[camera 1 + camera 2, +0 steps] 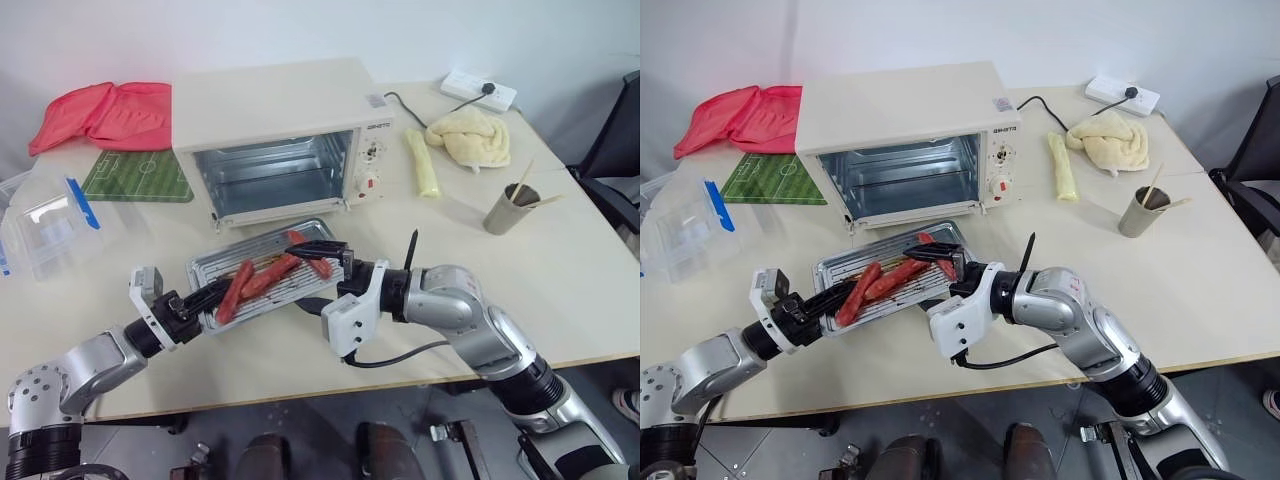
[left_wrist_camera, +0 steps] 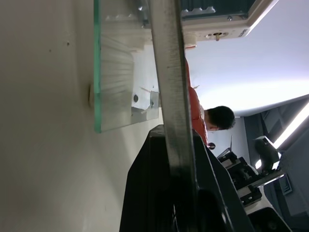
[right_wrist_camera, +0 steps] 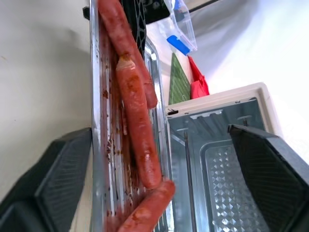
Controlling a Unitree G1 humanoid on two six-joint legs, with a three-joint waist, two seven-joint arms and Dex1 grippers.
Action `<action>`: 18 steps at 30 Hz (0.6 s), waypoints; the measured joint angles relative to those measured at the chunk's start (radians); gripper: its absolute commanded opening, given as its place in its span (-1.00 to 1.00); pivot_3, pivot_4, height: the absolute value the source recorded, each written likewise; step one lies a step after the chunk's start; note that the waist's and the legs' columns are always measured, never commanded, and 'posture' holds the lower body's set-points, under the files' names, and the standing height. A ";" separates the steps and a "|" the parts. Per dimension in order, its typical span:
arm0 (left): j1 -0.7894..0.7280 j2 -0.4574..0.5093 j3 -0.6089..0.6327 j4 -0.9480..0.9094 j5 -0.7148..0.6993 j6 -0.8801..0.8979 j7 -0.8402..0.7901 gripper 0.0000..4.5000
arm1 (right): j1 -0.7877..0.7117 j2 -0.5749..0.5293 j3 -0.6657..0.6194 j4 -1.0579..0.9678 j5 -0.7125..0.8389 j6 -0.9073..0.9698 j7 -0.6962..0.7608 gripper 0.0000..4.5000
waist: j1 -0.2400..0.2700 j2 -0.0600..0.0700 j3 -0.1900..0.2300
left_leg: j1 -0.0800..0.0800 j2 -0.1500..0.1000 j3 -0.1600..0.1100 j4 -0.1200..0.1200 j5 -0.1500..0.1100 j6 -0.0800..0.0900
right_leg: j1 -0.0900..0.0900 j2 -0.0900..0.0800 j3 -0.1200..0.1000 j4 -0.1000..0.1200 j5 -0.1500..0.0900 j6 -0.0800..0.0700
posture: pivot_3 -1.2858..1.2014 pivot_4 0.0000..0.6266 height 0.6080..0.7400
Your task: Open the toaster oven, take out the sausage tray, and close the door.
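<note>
While the left gripper (image 1: 205,300) clamps the sausage tray's (image 1: 262,272) lower-left end, the right gripper (image 1: 325,250), jaws spread, flanks its right end.

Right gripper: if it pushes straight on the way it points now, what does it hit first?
Probably the sausage tray: the open right gripper already straddles its end, with the sausages just ahead.

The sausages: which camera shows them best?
The right wrist view: the sausages lie close up along the sausage tray. Both eye views show them small; the left wrist view shows the tray's edge and a red sliver.
</note>
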 measured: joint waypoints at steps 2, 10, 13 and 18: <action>0.005 -0.010 0.001 0.000 0.007 -0.005 0.002 -1.00 | -0.007 -0.023 -0.012 -0.010 0.076 0.003 0.046 0.98 | 0.000 0.000 0.000 | 0.000 0.000 0.000 0.000 0.000 0.000 | 0.000 0.000 0.000 -0.001 0.000 0.000 | 0.03 -0.52 1.00; 0.037 -0.063 0.062 -0.036 0.011 -0.038 -0.010 -1.00 | -0.086 -0.127 -0.145 0.009 0.376 0.250 0.240 0.98 | 0.001 0.000 0.000 | 0.000 0.000 0.000 0.000 0.000 0.000 | 0.001 0.000 -0.001 -0.001 0.000 0.000 | 0.03 -0.52 1.00; 0.071 -0.105 0.098 -0.077 0.011 -0.051 -0.014 -1.00 | -0.067 -0.173 -0.184 0.008 0.479 0.358 0.304 0.98 | 0.002 0.000 0.000 | 0.000 0.000 0.000 0.000 -0.001 0.002 | 0.002 0.000 0.000 -0.003 0.000 0.000 | 0.03 -0.52 1.00; 0.166 -0.192 0.144 -0.188 0.012 -0.095 -0.008 -1.00 | -0.049 -0.226 -0.250 0.043 0.594 0.505 0.358 0.98 | 0.003 -0.001 0.000 | 0.000 0.000 0.000 0.001 -0.002 0.003 | 0.003 -0.001 0.000 -0.005 0.000 0.000 | 0.03 -0.52 1.00</action>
